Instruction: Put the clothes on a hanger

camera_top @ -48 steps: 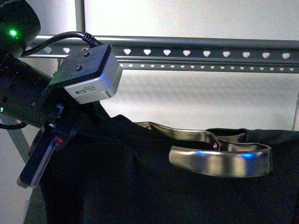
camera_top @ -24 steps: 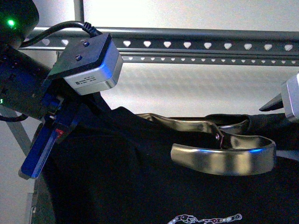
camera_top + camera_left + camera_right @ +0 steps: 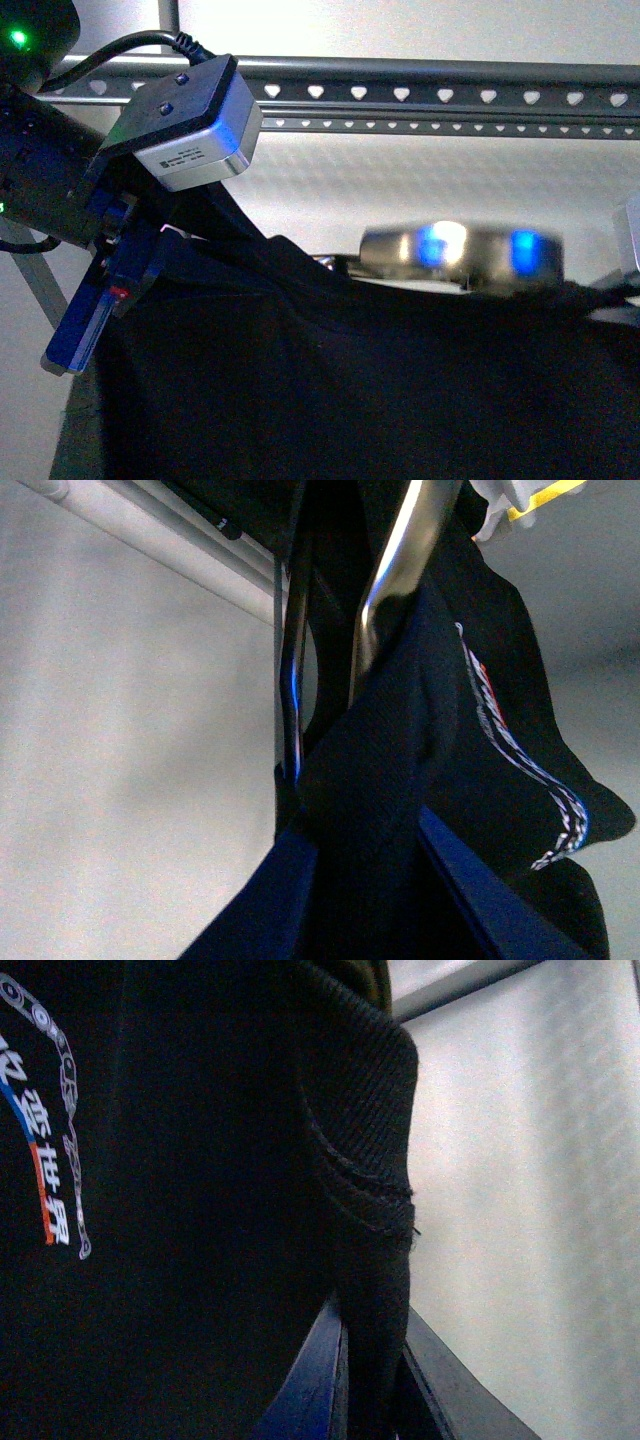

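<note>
Though front view hides it, wrist views show left tool (image 3: 360,845) and right tool (image 3: 372,1345) — both clamping the shirt (image 3: 200,1210).

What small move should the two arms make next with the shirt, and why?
Probably raise both arms a little higher, toward the rack's top rail. The left claw and right claw each pinch the black T-shirt, whose top edge hangs well below that rail, so it cannot rest over it yet.
</note>
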You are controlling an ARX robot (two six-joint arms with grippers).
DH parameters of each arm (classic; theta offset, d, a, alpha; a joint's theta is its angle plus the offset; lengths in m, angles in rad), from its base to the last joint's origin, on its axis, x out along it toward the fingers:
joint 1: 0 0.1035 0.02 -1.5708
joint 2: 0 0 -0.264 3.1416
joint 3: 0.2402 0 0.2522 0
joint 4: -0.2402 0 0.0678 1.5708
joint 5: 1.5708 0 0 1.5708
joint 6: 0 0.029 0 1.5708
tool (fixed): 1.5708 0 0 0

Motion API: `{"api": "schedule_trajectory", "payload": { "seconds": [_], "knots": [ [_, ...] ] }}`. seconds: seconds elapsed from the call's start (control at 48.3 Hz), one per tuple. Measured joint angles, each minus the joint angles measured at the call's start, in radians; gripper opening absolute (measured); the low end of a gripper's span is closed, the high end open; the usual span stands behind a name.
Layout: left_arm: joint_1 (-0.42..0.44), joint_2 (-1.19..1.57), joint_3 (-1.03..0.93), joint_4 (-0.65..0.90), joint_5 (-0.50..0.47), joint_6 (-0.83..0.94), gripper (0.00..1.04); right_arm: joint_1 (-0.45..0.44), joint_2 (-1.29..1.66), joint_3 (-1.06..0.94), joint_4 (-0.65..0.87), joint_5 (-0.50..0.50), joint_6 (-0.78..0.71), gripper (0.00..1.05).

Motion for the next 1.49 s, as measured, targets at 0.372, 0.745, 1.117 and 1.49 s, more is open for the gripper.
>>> {"api": "schedule_trajectory", "payload": {
  "seconds": [0.372, 0.745, 1.117, 1.49],
  "knots": [
    [0.000, -0.008, -0.032, 0.097, -0.013, -0.093, 0.82, -0.045, 0.089, -0.087, 0.098, 0.010, 0.134, 0.05],
    [0.118, 0.019, -0.145, 1.127, -0.723, -1.910, 0.98, -0.076, -0.023, -0.010, -0.008, 0.006, 0.685, 0.05],
    [0.044, -0.209, -0.492, 0.984, -0.881, -1.563, 0.54, -0.113, 0.031, 0.379, -0.196, 0.072, 1.393, 0.05],
    [0.126, -0.485, -0.954, 1.142, -0.798, -1.496, 0.04, -0.108, 0.180, 0.638, -0.274, 0.122, 1.774, 0.05]
  ]
}}
